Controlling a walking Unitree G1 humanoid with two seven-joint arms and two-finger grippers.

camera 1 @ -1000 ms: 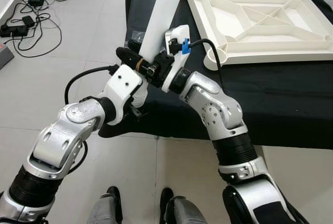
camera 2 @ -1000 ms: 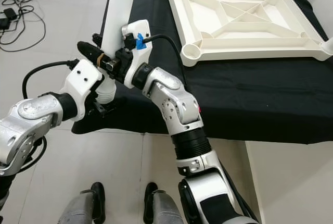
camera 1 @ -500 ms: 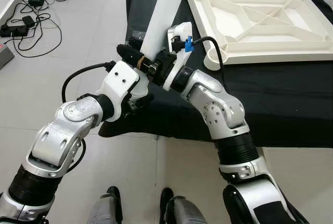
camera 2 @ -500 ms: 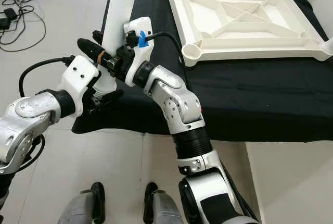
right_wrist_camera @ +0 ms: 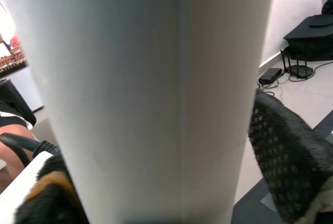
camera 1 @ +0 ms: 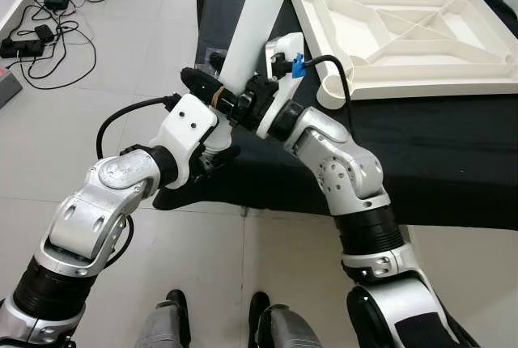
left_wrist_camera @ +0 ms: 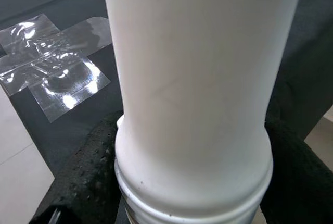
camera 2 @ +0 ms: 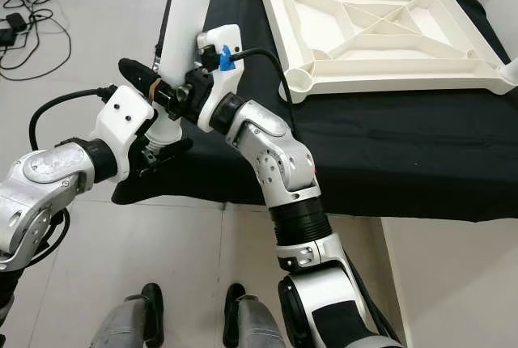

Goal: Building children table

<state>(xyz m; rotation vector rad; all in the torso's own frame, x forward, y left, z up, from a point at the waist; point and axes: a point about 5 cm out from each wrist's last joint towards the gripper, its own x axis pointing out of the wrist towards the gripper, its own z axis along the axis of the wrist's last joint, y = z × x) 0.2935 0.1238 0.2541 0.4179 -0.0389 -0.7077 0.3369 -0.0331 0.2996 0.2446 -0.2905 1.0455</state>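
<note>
Gripping the white table leg [camera 1: 257,20] near its lower end, both grippers are working together just off the left edge of the black-covered table [camera 1: 453,162]. The left gripper [camera 1: 212,97] is pinching the leg from one side, its black fingers [left_wrist_camera: 86,182] pressing against the stepped collar at the leg's end, and the right gripper [camera 1: 252,99] is clamping the same tube just beside it, padded fingers [right_wrist_camera: 283,151] hugging the leg on either side. The leg is standing tilted, its upper part rising out past the top of the head views.

The upturned white tabletop [camera 1: 405,32] is lying on the black cloth toward the table's far right, ribs facing up. An open round socket [camera 1: 334,89] is sitting at its near left corner, near the grippers but apart from the leg.

Judging by this, the step in hand is carrying the leg over for fitting. The next move is likely calling for swinging the collared end toward that socket, lining it up squarely, then pressing or twisting it in.

Cables [camera 1: 48,36] are trailing over the floor on the left.
</note>
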